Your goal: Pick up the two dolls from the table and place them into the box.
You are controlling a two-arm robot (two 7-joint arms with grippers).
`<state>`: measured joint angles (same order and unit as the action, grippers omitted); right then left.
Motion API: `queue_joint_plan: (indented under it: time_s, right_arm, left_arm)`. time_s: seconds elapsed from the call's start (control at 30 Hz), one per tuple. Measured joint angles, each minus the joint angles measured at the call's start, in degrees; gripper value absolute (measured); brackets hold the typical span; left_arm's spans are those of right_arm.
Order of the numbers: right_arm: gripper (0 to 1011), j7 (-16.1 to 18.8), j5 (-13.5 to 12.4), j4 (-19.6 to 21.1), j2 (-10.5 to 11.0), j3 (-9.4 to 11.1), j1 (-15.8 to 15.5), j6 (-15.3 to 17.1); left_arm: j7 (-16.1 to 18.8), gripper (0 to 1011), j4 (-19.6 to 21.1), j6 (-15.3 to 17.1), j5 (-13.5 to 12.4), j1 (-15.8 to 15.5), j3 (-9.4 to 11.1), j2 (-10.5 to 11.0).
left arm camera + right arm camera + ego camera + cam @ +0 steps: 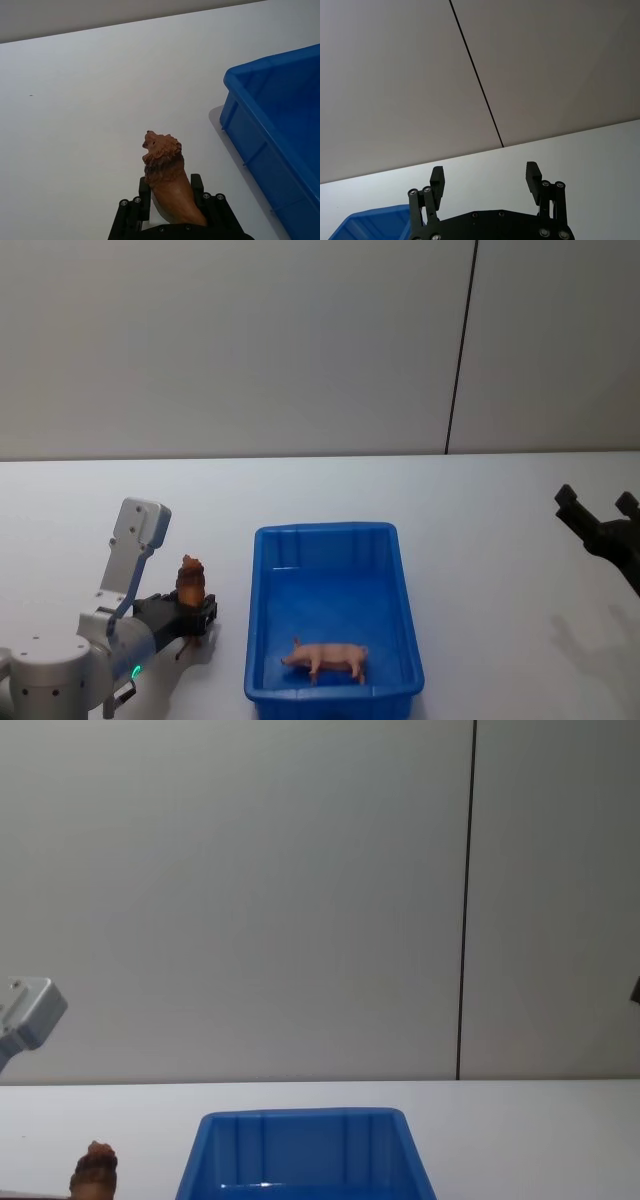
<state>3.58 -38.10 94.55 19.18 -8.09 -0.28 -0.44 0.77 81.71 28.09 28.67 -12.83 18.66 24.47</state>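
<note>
Left gripper (pixel 172 210): I see its black fingers (pixel 144 197) clamped on the lower body of the brown doll (pixel 167 182), a lion figure held head-up with its maned head and open mouth standing clear above the fingertips. In my head view this gripper (pixel 190 615) sits over the table (pixel 80 510) just to the left of the box (pixel 262 600), with the doll (pixel 191 580) rising from it; doll and box are apart, not touching. From the chest view I make out the top of the doll (pixel 95 1170) at the lower left, beside the box (pixel 300 1155).

Right gripper (pixel 485 182): I see its two fingers (pixel 438 181) spread wide with nothing between them. In my head view it (pixel 598 508) hovers at the far right edge above the table, well apart from the box.

Pink doll (pixel 325 656): a pig figure, which I see standing on its legs on the box floor, near the front wall, its length running across the box.

Box: bright blue, open-topped, resting on the white table in front of me, roughly midway between the two grippers. Behind the table I see a plain grey wall (pixel 250 340) with one dark vertical seam (pixel 460 350).
</note>
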Motion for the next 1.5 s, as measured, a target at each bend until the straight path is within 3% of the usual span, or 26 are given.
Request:
queue_joint_plan:
  time_s: [0.63,0.9,1.07,1.5]
  right_arm:
    - [1001,0.0,0.0,0.0,0.0,0.0,0.0,0.0]
    - [1001,0.0,0.0,0.0,0.0,0.0,0.0,0.0]
    - [1001,0.0,0.0,0.0,0.0,0.0,0.0,0.0]
    - [1001,0.0,0.0,0.0,0.0,0.0,0.0,0.0]
  left_arm:
    - [-2.0,471,3.8,-5.5,-0.8,0.3,-0.8,0.7]
    - [-5.7,471,6.1,-8.2,-1.1,-0.6,-1.3,0.8]
    - [-9.8,471,7.3,-9.2,-1.0,-1.7,-1.5,0.7]
    - [-19.1,471,7.1,-7.3,0.5,-4.1,-1.0,-0.2]
